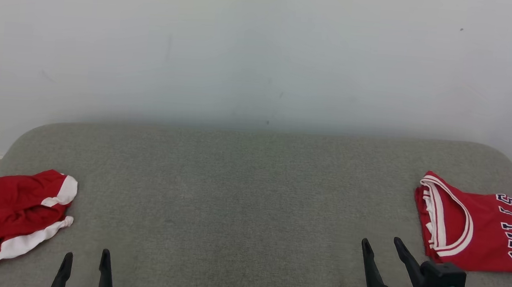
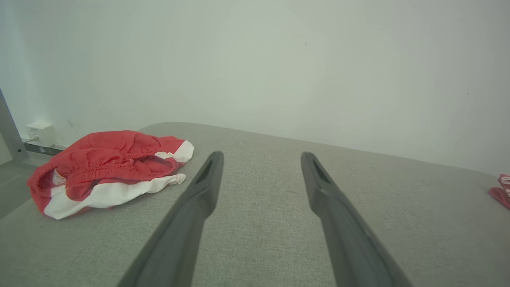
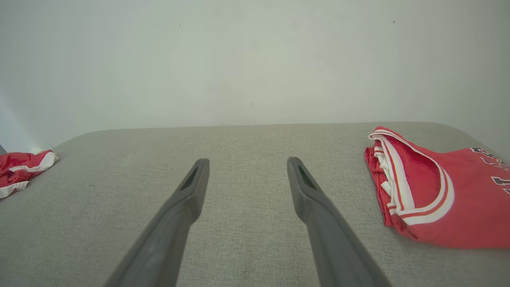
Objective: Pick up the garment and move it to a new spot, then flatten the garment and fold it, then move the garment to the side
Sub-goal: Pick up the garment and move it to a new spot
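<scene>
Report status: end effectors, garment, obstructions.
Left end effector open, empty; right end effector likewise. Crumpled red shorts far left, untouched; folded jersey far right. Nothing blocking on grey cushion.

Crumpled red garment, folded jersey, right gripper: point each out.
crumpled red garment point(image 1: 8, 207), head view, middle of its red cloth
folded jersey point(image 1: 486, 232), head view, red panel beside the lettering
right gripper point(image 1: 381, 241), head view, midway between its fingertips

Support surface: a grey woven-fabric upholstered pad point(image 1: 243, 196) with rounded far corners, set against a pale wall. Two items lie directly on it, well apart. At its left edge lies a crumpled pair of red shorts point(image 1: 8, 211) with white trim. At its right edge lies a folded red jersey point(image 1: 479, 235) with white-striped trim and dark lettering, resting flat.
</scene>
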Controlling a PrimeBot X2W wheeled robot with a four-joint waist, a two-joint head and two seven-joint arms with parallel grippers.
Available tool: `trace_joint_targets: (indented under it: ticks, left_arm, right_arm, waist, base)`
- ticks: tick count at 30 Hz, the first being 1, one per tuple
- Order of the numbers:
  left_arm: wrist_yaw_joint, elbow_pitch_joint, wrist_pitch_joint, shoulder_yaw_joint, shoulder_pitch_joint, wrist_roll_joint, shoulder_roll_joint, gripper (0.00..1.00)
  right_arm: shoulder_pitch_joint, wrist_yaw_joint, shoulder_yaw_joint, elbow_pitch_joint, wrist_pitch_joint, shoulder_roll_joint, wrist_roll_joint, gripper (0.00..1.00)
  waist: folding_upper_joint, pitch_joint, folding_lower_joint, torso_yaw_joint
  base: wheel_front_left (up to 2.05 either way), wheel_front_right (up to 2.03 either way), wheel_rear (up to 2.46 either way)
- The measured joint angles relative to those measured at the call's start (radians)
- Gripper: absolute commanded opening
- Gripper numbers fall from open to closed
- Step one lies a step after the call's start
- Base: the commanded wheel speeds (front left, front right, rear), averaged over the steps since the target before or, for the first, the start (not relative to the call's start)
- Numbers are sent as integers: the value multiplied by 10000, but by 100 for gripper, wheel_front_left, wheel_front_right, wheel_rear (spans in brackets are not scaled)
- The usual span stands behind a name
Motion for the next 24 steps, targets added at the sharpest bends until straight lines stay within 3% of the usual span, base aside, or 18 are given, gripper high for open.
trace_joint_targets:
  ticks: [24]
  left_arm:
    - [73, -98, 190, 79, 202, 81, 520, 100]
  right_arm:
    - [95, -2, 420, 685, -491, 2, 583, 100]
  waist:
    - [0, -148, 0, 3331]
  base:
    - [0, 0, 0]
